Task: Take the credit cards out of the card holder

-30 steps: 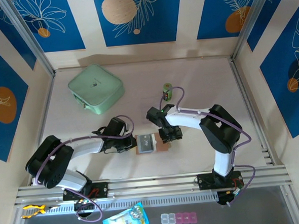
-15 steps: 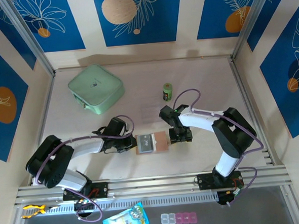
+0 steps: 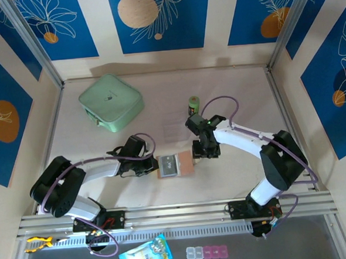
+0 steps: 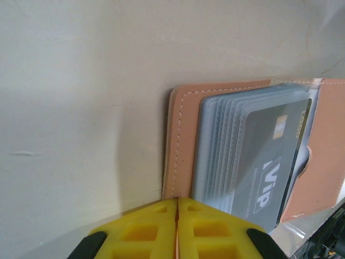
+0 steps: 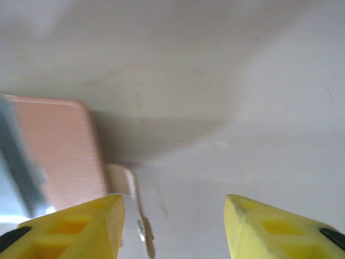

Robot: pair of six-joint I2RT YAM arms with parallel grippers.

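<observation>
Pinning card holder (image 3: 185, 164) near table (image 3: 241, 90) centre, left gripper (image 4: 178, 202) shows fingers closed together at its left edge. Credit cards (image 4: 267, 162) sit in clear sleeves (image 4: 215, 151) inside. Right gripper (image 5: 172, 200), spread wide and empty, hovers just right of card holder. Risk: right gripper catches clasp tab (image 5: 129, 186) or sleeves rather than a card, dragging card holder loose.

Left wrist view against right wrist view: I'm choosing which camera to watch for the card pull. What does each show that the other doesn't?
Left wrist view: the clear sleeves fanned inside the open card holder, a grey VIP card in the top one, and the left gripper with jaws closed at the holder's near edge, apparently pinching it. Right wrist view: the right gripper with jaws open, holding nothing, and the holder's clasp tab near one fingertip. Shared: the holder's tan-pink cover lying on the pale table.
</observation>
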